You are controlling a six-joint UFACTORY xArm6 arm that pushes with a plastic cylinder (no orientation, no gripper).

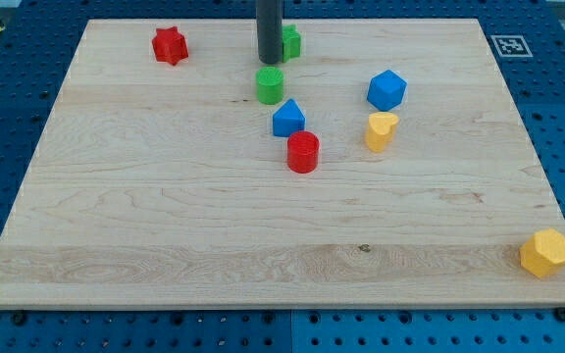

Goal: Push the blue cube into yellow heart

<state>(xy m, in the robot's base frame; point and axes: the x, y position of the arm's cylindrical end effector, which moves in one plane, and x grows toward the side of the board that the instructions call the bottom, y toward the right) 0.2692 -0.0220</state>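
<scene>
The blue cube sits right of the board's middle, toward the view's top. The yellow heart lies just below it, about forty pixels away. My tip is left of the cube and slightly higher in the view. The tip stands just behind a green cylinder, without touching it. It is apart from the blue cube.
A red cylinder sits just below the blue triangular block. The blue cube is just above the yellow heart. A green block is partly hidden behind the rod. A red star is top left, a yellow hexagonal block bottom right.
</scene>
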